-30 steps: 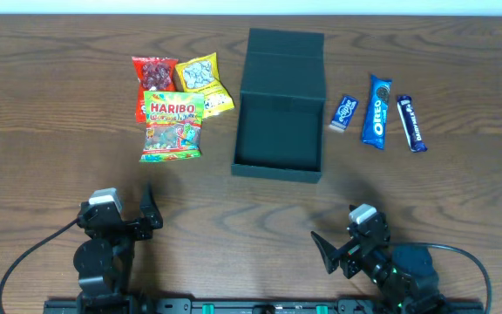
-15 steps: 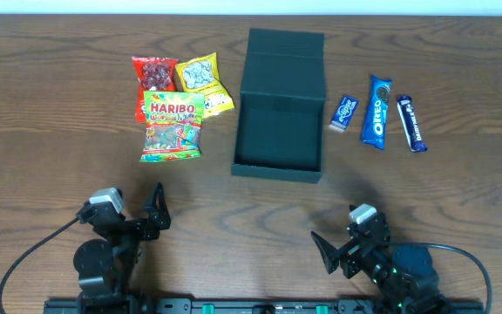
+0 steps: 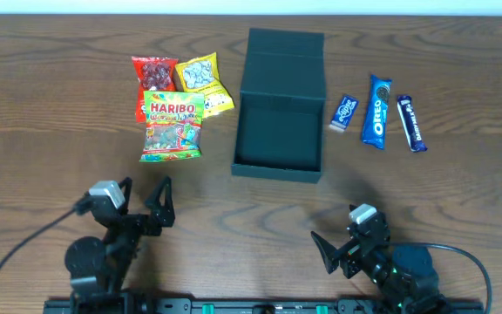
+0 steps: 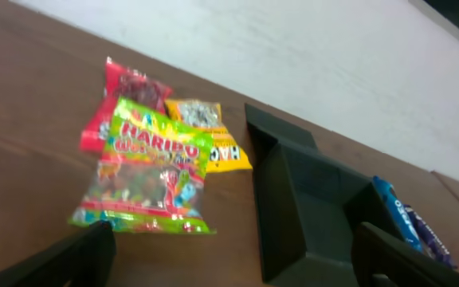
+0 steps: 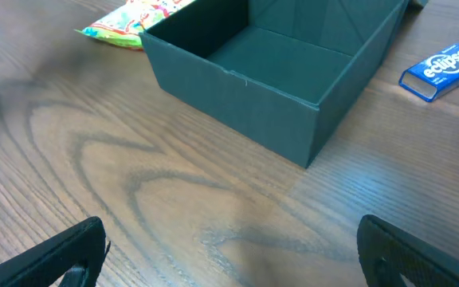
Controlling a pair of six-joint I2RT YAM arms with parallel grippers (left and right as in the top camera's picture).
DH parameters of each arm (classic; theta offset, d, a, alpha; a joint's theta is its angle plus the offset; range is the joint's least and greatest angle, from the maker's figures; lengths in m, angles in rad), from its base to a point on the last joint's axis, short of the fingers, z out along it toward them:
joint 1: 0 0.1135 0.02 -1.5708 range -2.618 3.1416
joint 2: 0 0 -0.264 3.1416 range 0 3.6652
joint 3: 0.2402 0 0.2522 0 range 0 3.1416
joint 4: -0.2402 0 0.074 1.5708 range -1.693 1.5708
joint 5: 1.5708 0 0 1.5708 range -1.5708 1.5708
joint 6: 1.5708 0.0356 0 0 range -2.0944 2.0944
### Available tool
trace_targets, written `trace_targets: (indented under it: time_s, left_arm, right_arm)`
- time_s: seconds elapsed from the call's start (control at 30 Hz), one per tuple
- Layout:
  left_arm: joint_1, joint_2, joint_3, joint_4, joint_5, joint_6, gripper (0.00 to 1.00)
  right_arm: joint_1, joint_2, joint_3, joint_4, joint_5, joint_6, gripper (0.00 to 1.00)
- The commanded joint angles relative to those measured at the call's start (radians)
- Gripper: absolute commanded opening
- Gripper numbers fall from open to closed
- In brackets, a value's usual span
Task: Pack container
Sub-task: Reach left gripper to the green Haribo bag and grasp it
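The dark teal container stands open at the table's middle back, its lid folded away behind it; it also shows in the left wrist view and the right wrist view. It looks empty. Left of it lie a Haribo bag, a red packet and a yellow packet. Right of it lie a blue Eclipse pack, an Oreo pack and a dark blue bar. My left gripper is open and empty, raised below the Haribo bag. My right gripper is open and empty near the front edge.
The table is brown wood. A white wall runs along its far edge. Black cables trail from both arm bases at the front.
My left gripper has lifted and moved forward toward the Haribo bag, its fingers spreading wider. The right arm and the objects have not moved.
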Motion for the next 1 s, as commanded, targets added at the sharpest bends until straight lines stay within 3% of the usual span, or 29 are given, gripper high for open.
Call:
trace_targets:
  time_s: [0.0, 0.53, 0.77, 0.97]
  left_arm:
    - [0.0, 0.138, 0.133, 0.005, -0.005, 0.13, 0.95]
    - [-0.01, 1.168, 0.761, -0.153, -0.084, 0.377, 0.95]
    - [-0.09, 1.417, 0.843, -0.145, -0.221, 0.443, 0.95]
    - [-0.111, 1.572, 0.843, -0.108, -0.216, 0.439, 0.95]
  right_arm:
    - [0.01, -0.01, -0.004, 0.003, 0.01, 0.013, 0.99]
    - [0.01, -0.01, -0.004, 0.003, 0.01, 0.013, 0.99]
    - [0.01, -0.01, -0.004, 0.003, 0.01, 0.013, 0.99]
    - [0.01, -0.01, -0.004, 0.003, 0.01, 0.013, 0.99]
